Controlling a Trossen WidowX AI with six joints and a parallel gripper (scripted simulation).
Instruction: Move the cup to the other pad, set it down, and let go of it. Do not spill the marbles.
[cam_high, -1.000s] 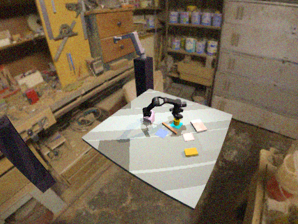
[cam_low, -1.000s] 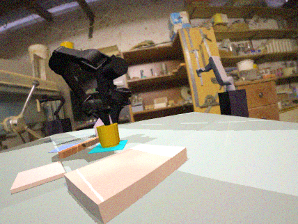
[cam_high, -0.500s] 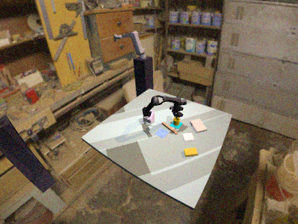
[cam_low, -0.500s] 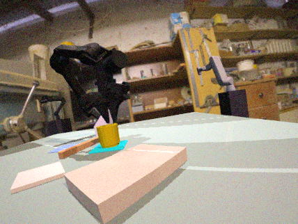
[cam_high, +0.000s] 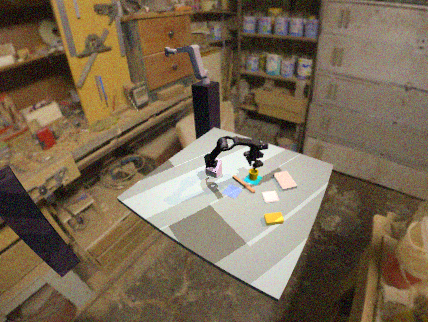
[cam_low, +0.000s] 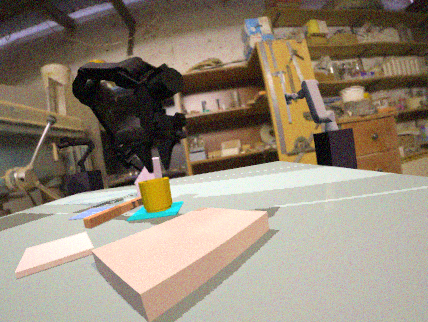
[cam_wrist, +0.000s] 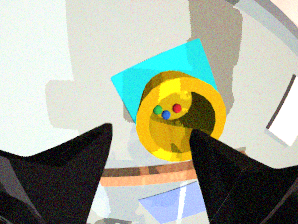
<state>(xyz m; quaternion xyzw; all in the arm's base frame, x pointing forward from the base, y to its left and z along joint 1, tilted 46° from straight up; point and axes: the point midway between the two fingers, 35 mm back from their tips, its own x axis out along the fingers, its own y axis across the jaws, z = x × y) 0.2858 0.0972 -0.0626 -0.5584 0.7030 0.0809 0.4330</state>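
Wrist view, item one: short yellow cylindrical cup (cam_wrist: 178, 115), upright on a flat cyan square pad (cam_wrist: 148, 78), three small marbles, red, blue and green (cam_wrist: 168, 110), lying at its bottom, none outside that I can see. Item two: black parallel-jaw gripper (cam_wrist: 150, 156), jaws about half open with a clear gap on either side of the cup's near wall, holding nothing; the exterior view shows it (cam_low: 146, 161) raised just above and behind the cup's rim (cam_low: 155, 194), apart from it. Item three: pale blue flat pad (cam_high: 232, 190), lying beyond a thin orange-brown wooden strip (cam_high: 243, 183) on the grey striped worktop (cam_high: 235, 240), well apart from the cup. Other stock near the cup: large pale pink flat block (cam_low: 185, 253), thin pale pink tile (cam_low: 54, 253), small yellow block (cam_high: 273, 218). Step in hand, as I judge it: release. The cup is set down and let go, and I take the cyan pad for the destination, though the frames alone cannot confirm which pad it started from. Next move, as I would steer it: lift straight up, keeping the jaws wide so neither fingertip clips the rim and tips the marbles out.
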